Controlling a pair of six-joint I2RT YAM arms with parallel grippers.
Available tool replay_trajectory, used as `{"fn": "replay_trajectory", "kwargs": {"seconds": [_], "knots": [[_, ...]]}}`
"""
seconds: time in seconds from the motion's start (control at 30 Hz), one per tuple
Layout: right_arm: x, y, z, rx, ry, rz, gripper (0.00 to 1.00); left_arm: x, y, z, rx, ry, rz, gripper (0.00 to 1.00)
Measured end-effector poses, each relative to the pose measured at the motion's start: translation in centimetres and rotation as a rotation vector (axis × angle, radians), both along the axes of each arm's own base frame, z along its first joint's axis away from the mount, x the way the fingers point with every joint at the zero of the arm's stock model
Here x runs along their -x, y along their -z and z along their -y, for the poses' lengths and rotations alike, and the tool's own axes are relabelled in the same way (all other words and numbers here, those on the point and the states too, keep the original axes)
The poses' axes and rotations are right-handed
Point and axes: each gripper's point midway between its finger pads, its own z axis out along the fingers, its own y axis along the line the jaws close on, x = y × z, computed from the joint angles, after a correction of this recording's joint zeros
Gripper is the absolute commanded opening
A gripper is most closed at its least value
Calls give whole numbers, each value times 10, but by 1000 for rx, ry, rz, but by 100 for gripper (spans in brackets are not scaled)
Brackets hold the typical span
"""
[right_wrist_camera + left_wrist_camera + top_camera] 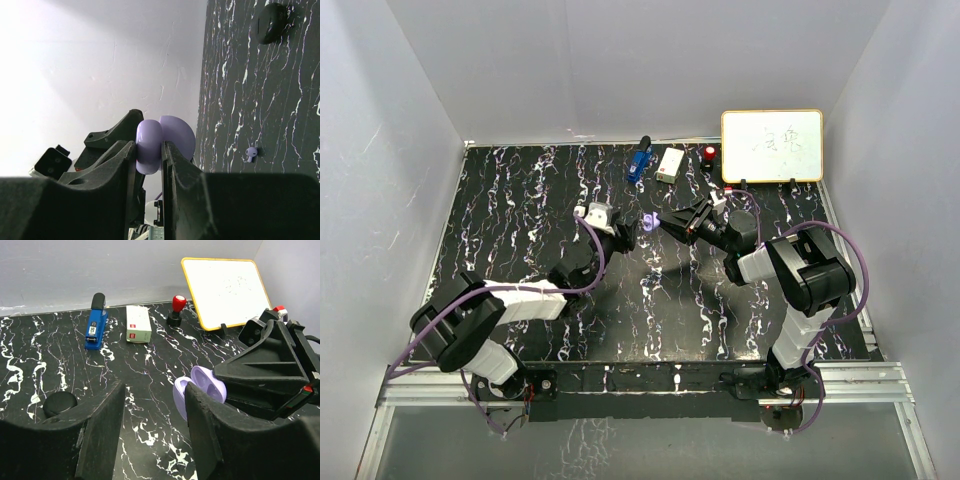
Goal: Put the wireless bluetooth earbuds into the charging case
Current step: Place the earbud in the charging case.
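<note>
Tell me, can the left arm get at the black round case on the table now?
Probably yes: the black case lies uncovered close by the open, empty jaws of the left arm, with nothing between.

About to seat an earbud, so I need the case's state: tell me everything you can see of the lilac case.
The lilac case is small, smooth, pale-purple plastic with rounded contours. It seems hinged open, showing two rounded halves. The right gripper is shut on one half, pinching it between black fingers, apparently raised off the marbled table.
</note>
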Motion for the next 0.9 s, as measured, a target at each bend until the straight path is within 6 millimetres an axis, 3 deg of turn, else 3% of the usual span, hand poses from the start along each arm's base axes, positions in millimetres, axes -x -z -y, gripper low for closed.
{"fn": "replay_trajectory", "kwargs": {"seconds": [0.9], "knots": [[1,0,0,0,-3,0,0,-11,24,8,-49,-19,-68,53]]}}
